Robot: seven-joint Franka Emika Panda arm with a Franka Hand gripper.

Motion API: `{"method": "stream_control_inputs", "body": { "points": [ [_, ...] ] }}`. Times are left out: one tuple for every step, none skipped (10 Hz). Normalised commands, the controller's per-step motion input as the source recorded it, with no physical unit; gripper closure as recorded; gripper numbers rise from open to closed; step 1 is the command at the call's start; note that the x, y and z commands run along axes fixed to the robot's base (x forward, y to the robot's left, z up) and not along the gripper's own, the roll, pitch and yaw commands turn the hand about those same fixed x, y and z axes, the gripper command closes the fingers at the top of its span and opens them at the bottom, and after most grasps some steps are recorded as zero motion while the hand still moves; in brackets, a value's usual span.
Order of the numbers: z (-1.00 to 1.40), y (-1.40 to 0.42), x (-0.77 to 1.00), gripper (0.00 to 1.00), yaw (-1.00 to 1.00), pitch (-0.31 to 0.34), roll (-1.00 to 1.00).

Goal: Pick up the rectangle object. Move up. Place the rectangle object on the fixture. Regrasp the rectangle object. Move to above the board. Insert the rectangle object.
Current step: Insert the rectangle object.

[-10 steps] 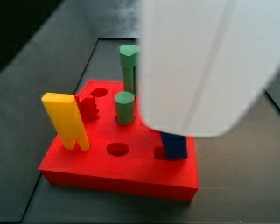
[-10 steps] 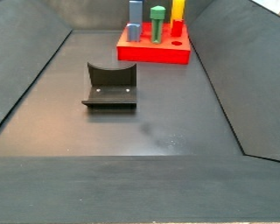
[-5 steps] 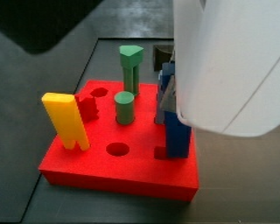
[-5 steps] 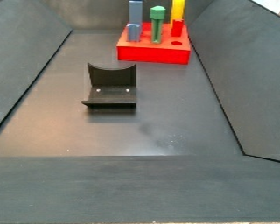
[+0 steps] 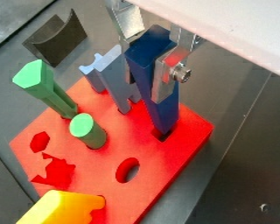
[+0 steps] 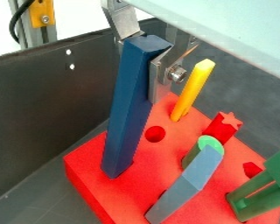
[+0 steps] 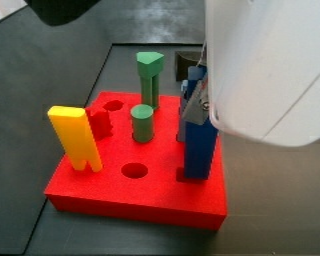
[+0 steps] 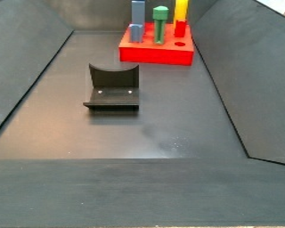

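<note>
So we've got the rectangle object (image 5: 152, 83), a smooth dark-blue bar with square edges, standing upright with its lower end in a hole of the matte red board (image 5: 178, 150). In both wrist views the gripper (image 5: 154, 39) sits at the bar's top, silver finger plates (image 6: 125, 21) on either side; we can't tell if they're actually squeezing it. A lighter blue legged block (image 5: 108, 73) stands just beside it, with two green pegs (image 7: 148, 75) and a yellow forked piece (image 7: 72, 138) further left. The matte black fixture (image 8: 111, 85) sits well apart on the open dark floor, with sloped walls around it.
</note>
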Motion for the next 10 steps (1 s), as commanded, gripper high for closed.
{"method": "stream_control_inputs", "body": {
  "points": [
    [-0.11, -0.13, 0.03, 1.0, 0.06, 0.276, 0.15],
    [-0.09, -0.11, 0.0, 1.0, 0.13, 0.331, 0.15],
    [-0.06, -0.05, 0.0, 1.0, 0.15, 0.374, 0.14],
    [-0.04, 0.0, 0.05, 1.0, 0.14, 0.359, 0.11],
    [-0.01, 0.0, 0.04, 1.0, 0.14, 0.354, 0.1],
    [0.0, 0.0, 0.0, 1.0, 0.13, 0.37, 0.09],
    [-0.04, 0.0, 0.07, 1.0, 0.12, 0.37, 0.11],
    [-0.19, -0.09, 0.24, 1.0, 0.1, 0.321, 0.16],
    [-0.33, -0.11, 0.42, 1.0, 0.02, 0.156, 0.15],
    [-0.39, -0.09, 0.46, 1.0, 0.0, 0.146, 0.13]
  ]
}}
